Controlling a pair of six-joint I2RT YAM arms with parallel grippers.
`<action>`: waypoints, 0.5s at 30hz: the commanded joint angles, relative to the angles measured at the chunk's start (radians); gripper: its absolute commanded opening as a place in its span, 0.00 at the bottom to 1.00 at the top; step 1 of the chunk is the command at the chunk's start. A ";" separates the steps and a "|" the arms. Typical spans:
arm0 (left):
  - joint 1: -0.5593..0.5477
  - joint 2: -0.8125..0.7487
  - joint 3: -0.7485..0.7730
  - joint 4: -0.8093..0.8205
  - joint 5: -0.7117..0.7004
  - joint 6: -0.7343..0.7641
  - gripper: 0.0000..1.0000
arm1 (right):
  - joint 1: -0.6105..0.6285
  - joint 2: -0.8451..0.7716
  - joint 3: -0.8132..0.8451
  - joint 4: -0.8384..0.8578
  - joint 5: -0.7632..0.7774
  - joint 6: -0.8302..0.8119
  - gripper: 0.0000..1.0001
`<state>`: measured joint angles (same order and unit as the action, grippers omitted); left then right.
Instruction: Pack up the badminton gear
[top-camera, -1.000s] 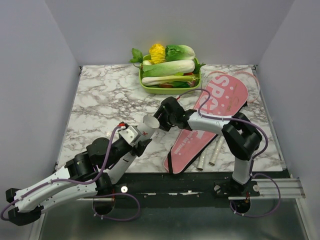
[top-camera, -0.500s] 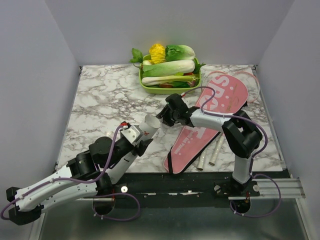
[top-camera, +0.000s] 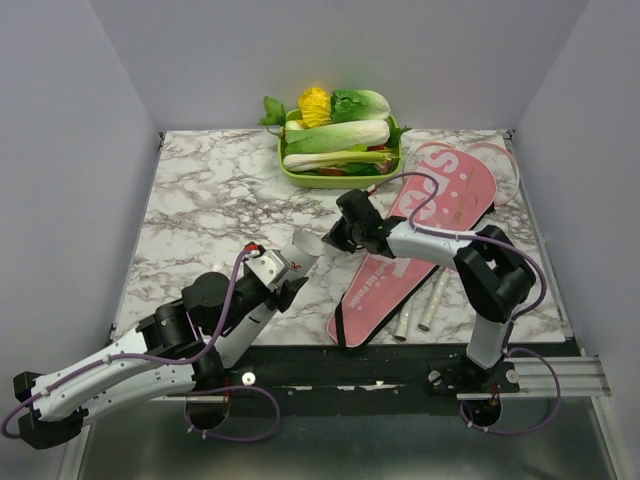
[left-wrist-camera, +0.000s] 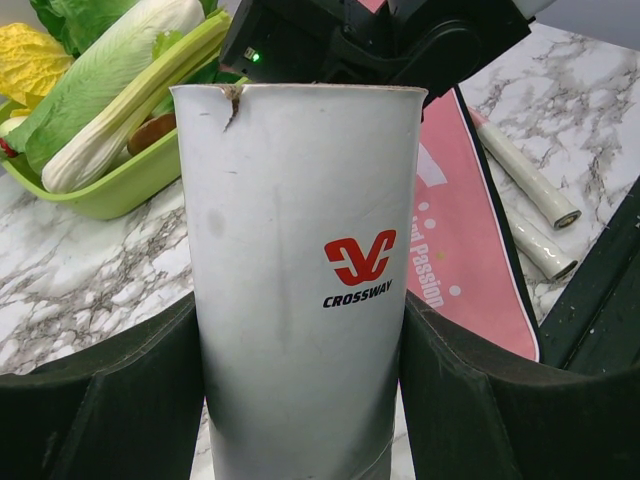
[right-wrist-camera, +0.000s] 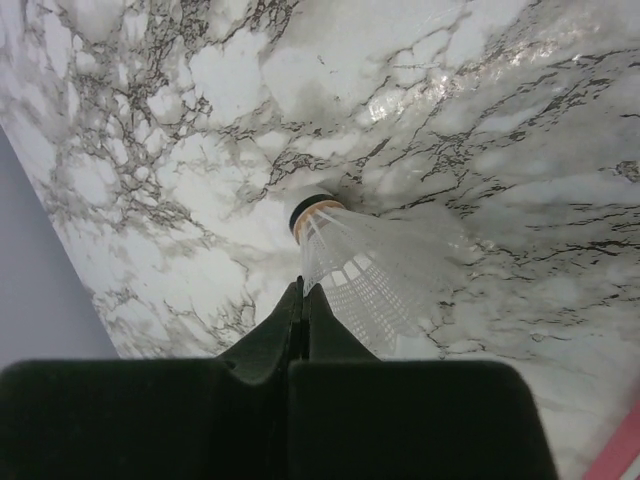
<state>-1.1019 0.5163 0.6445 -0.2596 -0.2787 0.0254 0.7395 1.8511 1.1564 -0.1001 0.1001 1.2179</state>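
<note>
Our left tool (left-wrist-camera: 300, 335) is clamped on the white Crossway tube (left-wrist-camera: 300, 230), tilted up so that the open mouth is offered at the middle of the top view. Near this mouth our right tool (right-wrist-camera: 303, 300) is pinched together on the feather skirt of a shuttlecock (right-wrist-camera: 372, 272), cork end forward; we judge it is meant to go inside. The pink cover bag (top-camera: 378, 292) and the racket handles (top-camera: 425, 305) lie on the bench (top-camera: 200, 210) at lower right.

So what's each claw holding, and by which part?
Left claw grips the white tube across its body; right claw pinches a shuttlecock by its feather skirt.
</note>
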 joint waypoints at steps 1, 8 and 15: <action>-0.004 0.004 0.004 -0.020 -0.005 -0.050 0.00 | -0.003 -0.081 -0.032 -0.006 0.069 -0.049 0.01; -0.004 0.007 0.001 -0.015 0.016 -0.044 0.00 | -0.003 -0.292 -0.040 -0.047 0.075 -0.308 0.01; -0.006 0.047 0.006 -0.015 0.107 -0.035 0.00 | -0.019 -0.480 0.057 -0.243 -0.135 -0.595 0.01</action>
<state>-1.1019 0.5396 0.6445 -0.2493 -0.2478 0.0280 0.7265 1.4567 1.1561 -0.1909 0.0830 0.8524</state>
